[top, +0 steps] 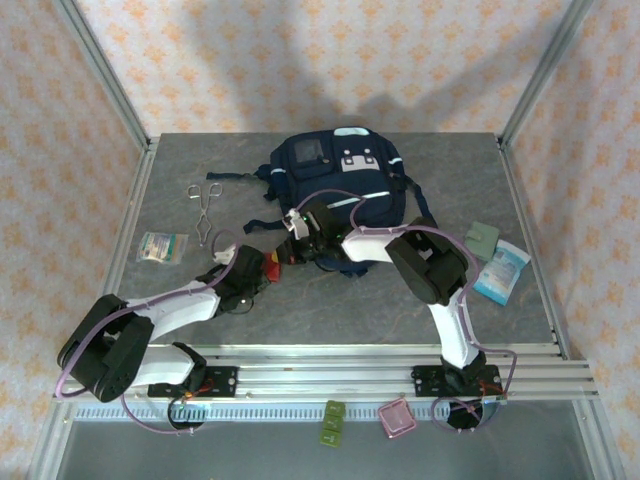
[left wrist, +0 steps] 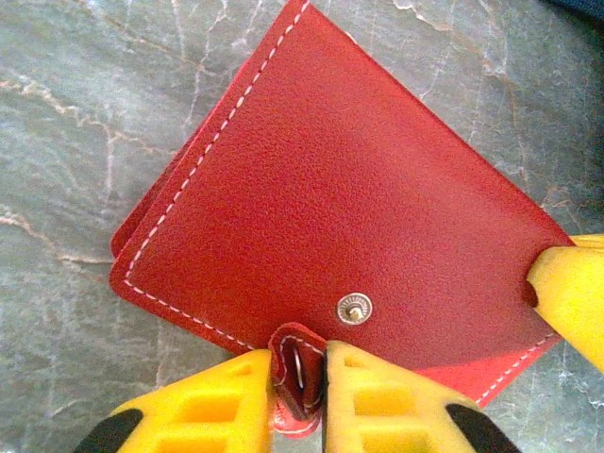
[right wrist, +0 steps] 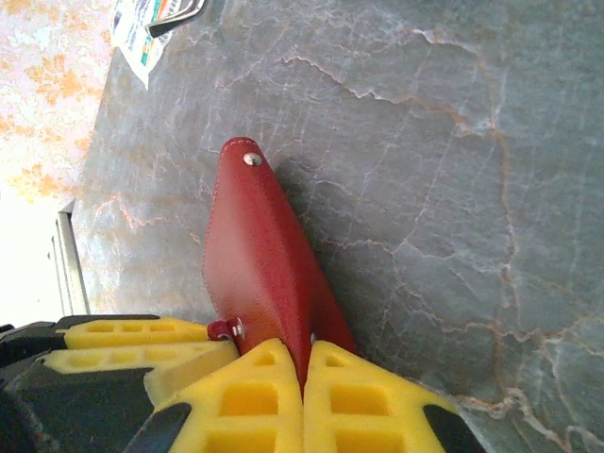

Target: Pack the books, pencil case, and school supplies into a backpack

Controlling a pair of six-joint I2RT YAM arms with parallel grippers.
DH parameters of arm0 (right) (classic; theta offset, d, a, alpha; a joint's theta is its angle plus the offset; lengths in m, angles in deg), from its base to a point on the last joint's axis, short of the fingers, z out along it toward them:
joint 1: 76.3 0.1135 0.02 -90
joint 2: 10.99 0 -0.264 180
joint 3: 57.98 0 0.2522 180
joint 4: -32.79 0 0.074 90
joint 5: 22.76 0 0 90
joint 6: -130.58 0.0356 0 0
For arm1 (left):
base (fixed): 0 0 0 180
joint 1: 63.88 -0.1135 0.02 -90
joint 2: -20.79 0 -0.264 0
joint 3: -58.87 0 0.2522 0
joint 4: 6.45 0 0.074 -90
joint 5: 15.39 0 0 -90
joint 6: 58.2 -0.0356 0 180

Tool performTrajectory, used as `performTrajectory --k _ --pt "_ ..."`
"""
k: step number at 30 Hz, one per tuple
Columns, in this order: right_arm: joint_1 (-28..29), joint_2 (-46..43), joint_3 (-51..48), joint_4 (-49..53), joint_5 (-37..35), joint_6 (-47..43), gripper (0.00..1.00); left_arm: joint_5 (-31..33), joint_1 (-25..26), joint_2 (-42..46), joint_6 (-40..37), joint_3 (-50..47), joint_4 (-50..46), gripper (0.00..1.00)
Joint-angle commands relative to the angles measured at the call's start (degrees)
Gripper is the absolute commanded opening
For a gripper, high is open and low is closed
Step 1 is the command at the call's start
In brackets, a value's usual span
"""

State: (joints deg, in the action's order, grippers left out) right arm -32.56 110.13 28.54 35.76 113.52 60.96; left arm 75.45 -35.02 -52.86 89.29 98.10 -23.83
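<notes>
The school supplies item, a flat red square wallet-like piece with white stitching and a metal snap, is held off the grey table by both grippers. My left gripper is shut on its small snap tab. My right gripper is shut on the item's edge, and one of its yellow fingers shows beside the item's corner. From above, the red item sits just in front of the navy backpack, between the left gripper and the right gripper. The books and pencil case are out of view.
Metal forceps and a small printed packet lie at the left. A grey-green pouch and a blue-white packet lie at the right. Pink and green items rest below the front rail.
</notes>
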Motion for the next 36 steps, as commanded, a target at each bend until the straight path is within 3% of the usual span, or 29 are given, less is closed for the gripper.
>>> performTrajectory --k 1,9,13,21,27,36 --pt "1.6 -2.1 -0.8 -0.2 -0.5 0.6 0.0 -0.1 0.6 1.8 -1.4 1.0 -6.8 0.23" --pt "-4.6 -22.5 -12.5 -6.1 -1.3 5.1 0.0 6.0 1.0 16.7 -7.5 9.6 -11.9 0.5" --pt "-9.0 -34.5 -17.7 -5.3 -4.6 7.3 0.0 5.0 1.0 17.1 -13.5 13.9 -9.9 0.59" --pt "-21.6 -56.3 -27.6 4.1 -14.0 12.0 0.0 -3.4 3.1 2.2 -27.5 24.7 -4.0 0.61" --pt "-30.0 -67.4 -33.1 10.4 -20.1 15.0 0.0 0.2 10.5 -13.5 -41.5 38.9 -8.5 0.65" --pt "-38.9 -70.8 -35.8 12.5 -18.3 16.6 0.0 4.7 14.7 -32.8 -55.7 57.5 -15.1 0.67"
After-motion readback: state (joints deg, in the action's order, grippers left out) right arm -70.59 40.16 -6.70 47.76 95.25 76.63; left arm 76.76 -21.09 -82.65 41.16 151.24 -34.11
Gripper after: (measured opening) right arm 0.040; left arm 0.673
